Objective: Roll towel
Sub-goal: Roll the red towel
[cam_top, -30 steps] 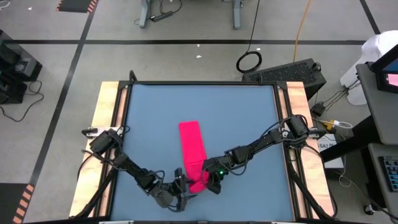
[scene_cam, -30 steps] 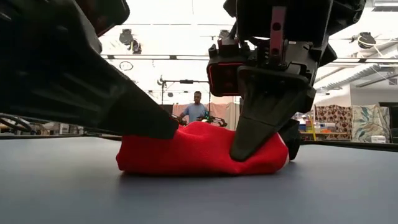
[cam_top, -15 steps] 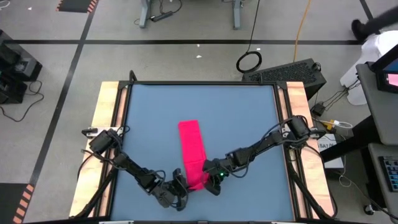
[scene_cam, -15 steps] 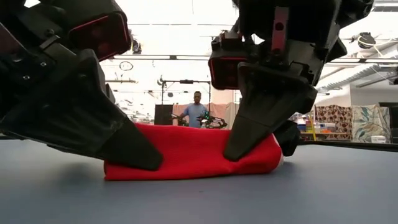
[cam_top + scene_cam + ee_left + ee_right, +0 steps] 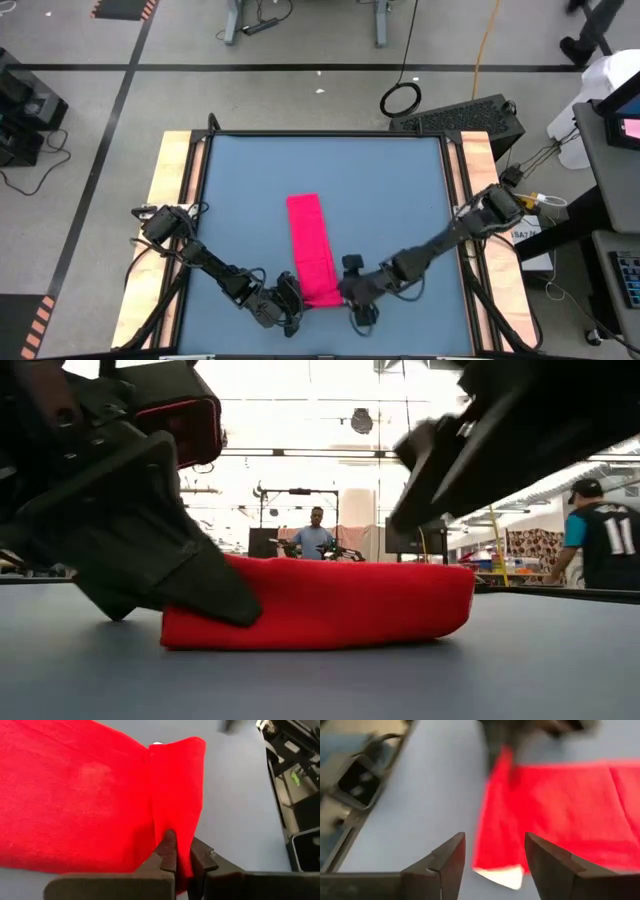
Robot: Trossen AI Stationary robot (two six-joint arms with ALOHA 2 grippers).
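Observation:
The red-pink towel point(image 5: 310, 245) lies as a long folded strip on the blue table, running from the middle toward the near edge. Its near end point(image 5: 320, 605) is a low thick pad. A small white tag point(image 5: 502, 876) shows at that end. My left gripper point(image 5: 290, 303) is at the near end's left side, shut on the cloth point(image 5: 182, 862). My right gripper point(image 5: 352, 298) hangs open just right of the near end, above the table and clear of the towel point(image 5: 495, 837). My left gripper pinches a raised fold of the towel point(image 5: 186, 837) between its two fingers point(image 5: 169, 847), at the left side of the near end. The fingers slant down from the near left. The fold stands up between them, and the rest of the towel lies on the table.
The blue table point(image 5: 400, 200) has wooden rails on its left and right sides, with free room on both sides of the towel. Beyond the far edge, a person point(image 5: 316, 532) stands in the room and another point(image 5: 600, 530) is at the right.
My right gripper has let go of the towel's near end, risen off it and swung toward the table's near right, rolling as it went. My left gripper has rolled and settled on the near end's left side. The humped near end has sunk into a wider, flatter pad.

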